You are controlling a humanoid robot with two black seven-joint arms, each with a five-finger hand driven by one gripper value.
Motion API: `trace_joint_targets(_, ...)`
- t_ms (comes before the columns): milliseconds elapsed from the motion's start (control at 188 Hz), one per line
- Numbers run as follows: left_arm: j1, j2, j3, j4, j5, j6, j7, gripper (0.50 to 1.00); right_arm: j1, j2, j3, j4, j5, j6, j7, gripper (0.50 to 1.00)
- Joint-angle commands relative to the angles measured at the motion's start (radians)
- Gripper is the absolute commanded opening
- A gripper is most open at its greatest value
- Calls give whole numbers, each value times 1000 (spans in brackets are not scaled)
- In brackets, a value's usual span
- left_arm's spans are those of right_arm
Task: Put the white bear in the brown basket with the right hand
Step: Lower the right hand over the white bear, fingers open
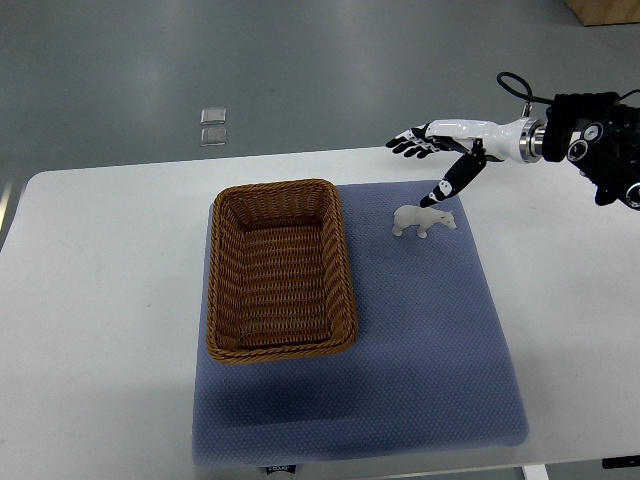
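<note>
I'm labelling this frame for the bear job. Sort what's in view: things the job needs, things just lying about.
Needed for the job:
- white bear, standing on the mat
- brown basket, empty
- right hand, open, above the bear

Just lying about:
- blue mat
- white table
- two small clear squares on the floor

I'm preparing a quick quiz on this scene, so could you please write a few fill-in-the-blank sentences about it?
1. The white bear stands on the ____ mat.
2. The brown basket holds ____.
3. The right hand hovers just above the bear with its fingers ____.
4. In the picture, the bear stands to the ____ of the basket.

Missing words: blue; nothing; open; right
</note>
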Motion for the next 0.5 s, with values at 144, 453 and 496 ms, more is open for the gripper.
trace_joint_targets(144, 0, 0, 0, 0, 0, 0, 0, 1000, 1, 30, -120, -4, -8, -129, 0, 928)
trace_joint_targets(453, 0, 0, 0, 0, 0, 0, 0, 1000, -1, 64, -227, -18, -11, -204, -7, 926)
trace_joint_targets(496, 0, 0, 0, 0, 0, 0, 0, 1000, -1, 65, -239, -18, -10, -217, -7, 926)
